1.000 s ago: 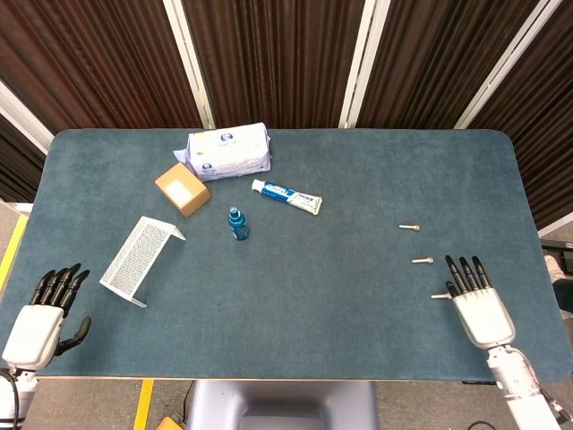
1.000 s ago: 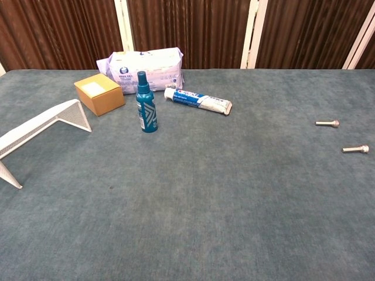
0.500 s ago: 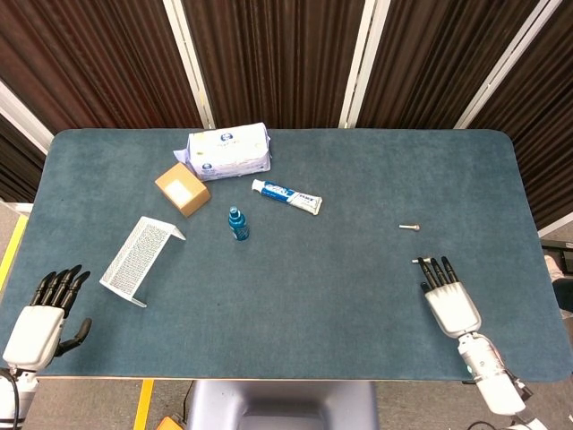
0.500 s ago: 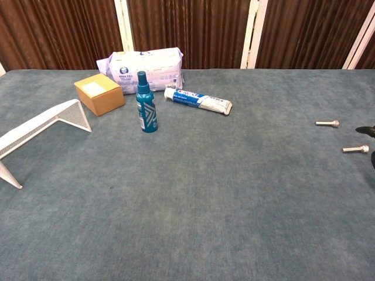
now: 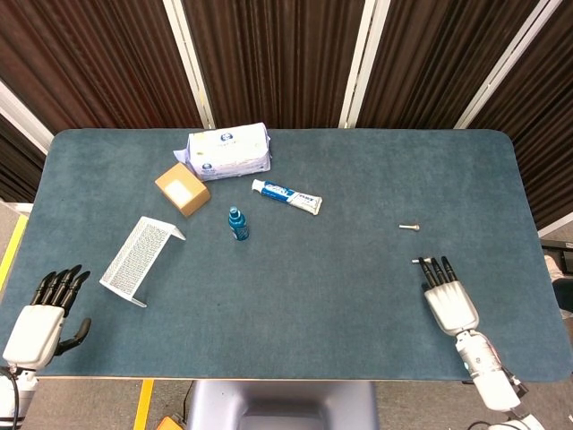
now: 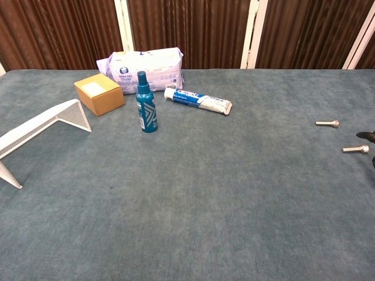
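My right hand (image 5: 450,303) has come down over the last sec; fingers flat, spread, holding nothing, tips at the near bolt (image 6: 355,149). Far bolt (image 5: 409,227) lies just beyond on the tabletop (image 5: 358,179). Left hand (image 5: 40,320) hasn't budged, empty, fingers apart. Pickup looks close.

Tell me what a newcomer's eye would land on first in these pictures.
The right hand lies flat on the blue table near its right front edge, fingertips at a small bolt, with a second bolt just beyond. Far left, the left hand hovers over the table's front corner near a white mesh rack. A teal spray bottle stands upright among a toothpaste tube, cardboard box and wipes pack.
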Tool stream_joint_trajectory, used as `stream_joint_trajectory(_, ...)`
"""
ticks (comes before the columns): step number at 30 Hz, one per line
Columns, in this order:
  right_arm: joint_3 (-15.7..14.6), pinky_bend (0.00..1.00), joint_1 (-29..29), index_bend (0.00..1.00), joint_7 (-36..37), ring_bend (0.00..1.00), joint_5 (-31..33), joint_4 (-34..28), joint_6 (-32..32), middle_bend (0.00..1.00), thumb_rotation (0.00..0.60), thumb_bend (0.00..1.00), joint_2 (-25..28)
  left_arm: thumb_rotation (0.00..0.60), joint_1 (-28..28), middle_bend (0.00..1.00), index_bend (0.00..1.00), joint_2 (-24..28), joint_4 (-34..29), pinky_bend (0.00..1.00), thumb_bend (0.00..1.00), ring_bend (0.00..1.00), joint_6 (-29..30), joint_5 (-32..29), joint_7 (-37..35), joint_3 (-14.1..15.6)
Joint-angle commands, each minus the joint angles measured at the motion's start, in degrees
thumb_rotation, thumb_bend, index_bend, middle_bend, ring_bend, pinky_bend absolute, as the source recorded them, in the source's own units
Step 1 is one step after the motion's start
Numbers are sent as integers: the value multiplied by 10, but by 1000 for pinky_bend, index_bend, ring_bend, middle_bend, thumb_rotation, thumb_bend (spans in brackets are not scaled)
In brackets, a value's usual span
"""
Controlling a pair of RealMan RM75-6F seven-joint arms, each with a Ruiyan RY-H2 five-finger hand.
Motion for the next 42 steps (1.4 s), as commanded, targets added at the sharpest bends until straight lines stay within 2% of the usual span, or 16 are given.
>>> stream_joint_trajectory(1,2,0,3,546,-1,0,6,9,-5,0,600,433,-6,600,0,0,0,0,0,36,436,0,-1,-1,1,0)
stream_joint_trajectory(42,0,0,21,611,0,0,36,17,-19,0,600,438,-20,600,-4,0,0,3,-1,35,438,0,-8,-5,0,1)
